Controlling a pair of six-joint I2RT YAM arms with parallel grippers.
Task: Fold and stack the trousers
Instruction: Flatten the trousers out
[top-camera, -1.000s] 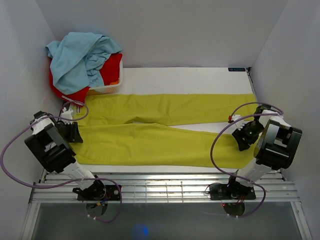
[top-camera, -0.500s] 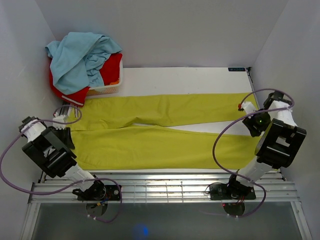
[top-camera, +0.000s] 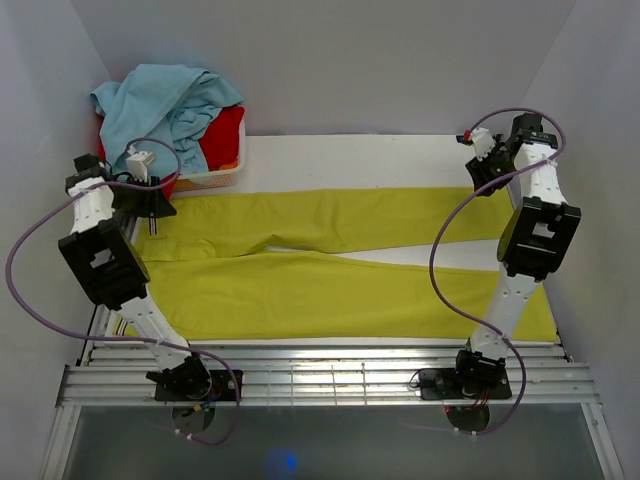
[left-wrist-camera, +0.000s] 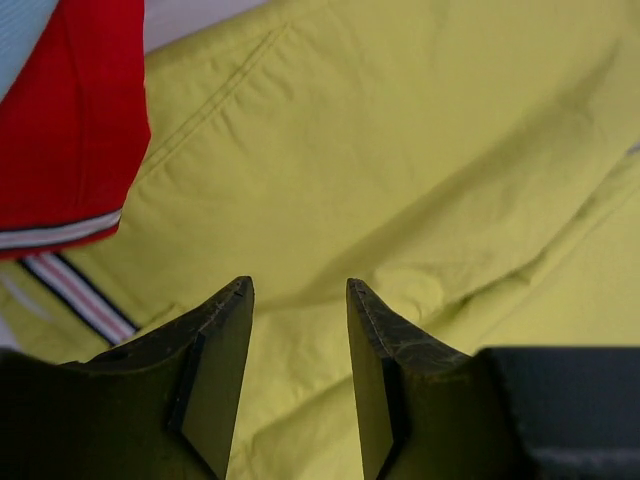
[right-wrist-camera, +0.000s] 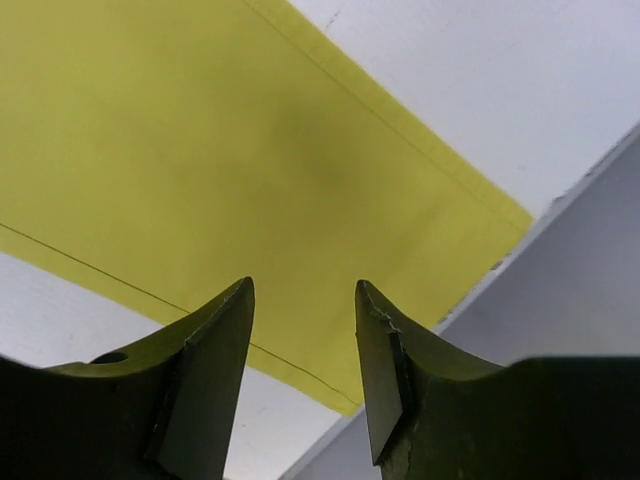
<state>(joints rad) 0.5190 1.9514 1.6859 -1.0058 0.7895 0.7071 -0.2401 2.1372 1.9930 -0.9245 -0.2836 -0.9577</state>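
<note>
Top external view: the trousers (top-camera: 330, 260) were seen spread flat across the table (top-camera: 380, 155), waist to the left and hems to the right, with the two legs parted by a narrow gap. The left gripper (top-camera: 152, 205) was held over the far left corner of the waist, just beside the basket (top-camera: 215, 178) heaped with a light blue garment (top-camera: 160, 110) and a red garment (top-camera: 225, 135). The right gripper (top-camera: 487, 175) was held over the far leg's hem at the far right. In both wrist views the jaws were shown about half open, with nothing held between them and yellow-green cloth lying beyond the tips. The grasp of the far edge was judged not yet made. Near the left jaws the red garment (left-wrist-camera: 70, 110) and a striped label (left-wrist-camera: 75, 295) were visible, so red cloth could be pinched together with the waistband and dragged along. At the right, the hem corner (right-wrist-camera: 500, 215) lay by the table edge, so it could be missed, or only one layer taken. A skewed fold would be caused by an uneven lift.
</note>
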